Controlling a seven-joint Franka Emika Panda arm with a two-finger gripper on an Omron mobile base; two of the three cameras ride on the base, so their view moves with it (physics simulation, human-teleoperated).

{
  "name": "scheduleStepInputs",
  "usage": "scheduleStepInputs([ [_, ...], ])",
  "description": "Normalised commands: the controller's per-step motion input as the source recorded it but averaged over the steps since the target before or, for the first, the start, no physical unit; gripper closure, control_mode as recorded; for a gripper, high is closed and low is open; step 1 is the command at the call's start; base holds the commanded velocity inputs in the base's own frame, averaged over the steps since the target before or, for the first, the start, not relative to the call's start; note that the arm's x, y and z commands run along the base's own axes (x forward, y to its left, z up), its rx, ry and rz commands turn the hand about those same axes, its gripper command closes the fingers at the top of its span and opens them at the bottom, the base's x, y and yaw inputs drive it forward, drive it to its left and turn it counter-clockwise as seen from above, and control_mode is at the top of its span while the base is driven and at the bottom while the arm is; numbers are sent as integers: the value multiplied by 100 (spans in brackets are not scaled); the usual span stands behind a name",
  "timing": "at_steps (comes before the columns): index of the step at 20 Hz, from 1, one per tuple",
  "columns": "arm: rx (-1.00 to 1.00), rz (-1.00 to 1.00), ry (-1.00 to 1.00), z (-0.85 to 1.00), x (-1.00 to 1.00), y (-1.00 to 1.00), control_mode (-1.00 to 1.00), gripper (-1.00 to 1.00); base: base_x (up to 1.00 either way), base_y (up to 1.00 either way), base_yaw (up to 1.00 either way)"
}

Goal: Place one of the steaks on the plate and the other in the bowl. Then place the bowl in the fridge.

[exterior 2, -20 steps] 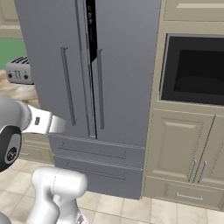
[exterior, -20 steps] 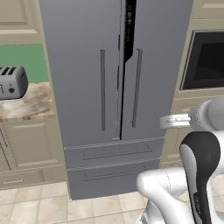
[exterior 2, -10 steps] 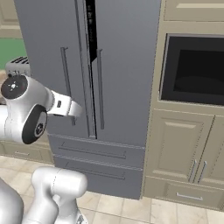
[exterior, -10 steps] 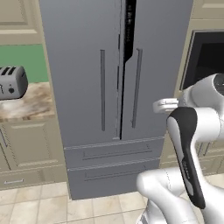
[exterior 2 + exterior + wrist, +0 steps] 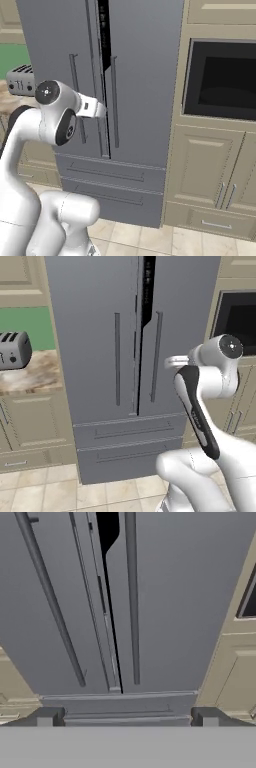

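Straight ahead of you stands the fridge (image 5: pixel 100 356), tall grey steel with two long upright handles and two wide drawers below. Its doors are slightly ajar: a dark slit shows at the top of the seam between them, so one door is likely cracked open ready for the bowl. Your fingers (image 5: pixel 125 718) stand wide apart and hold nothing; they point at the seam between the handles, near the doors but not touching, which reads as lining up to pull a door wider. To the left, a toaster (image 5: pixel 14 351) sits on a speckled stone tabletop (image 5: pixel 35 376) over cream cabinets, with a green wall behind. On the fridge's right a dark-glass oven (image 5: pixel 220 80) is set into cream cabinets (image 5: pixel 210 170). Pale tiles cover the floor (image 5: pixel 50 491)
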Motion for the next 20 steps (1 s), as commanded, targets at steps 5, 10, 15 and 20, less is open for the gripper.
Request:
scheduleStepInputs([
  [5, 0, 0, -1, -17, 100, -1, -100, -100, 0, 0, 0],
  [10, 0, 0, 0, -11, 100, -7, -100, -100, 0, 0, 0],
  [15, 0, 0, 0, -6, 87, -11, -100, -100, 0, 0, 0],
  [20, 0, 0, 0, -11, 82, -2, -100, -100, 0, 0, 0],
])
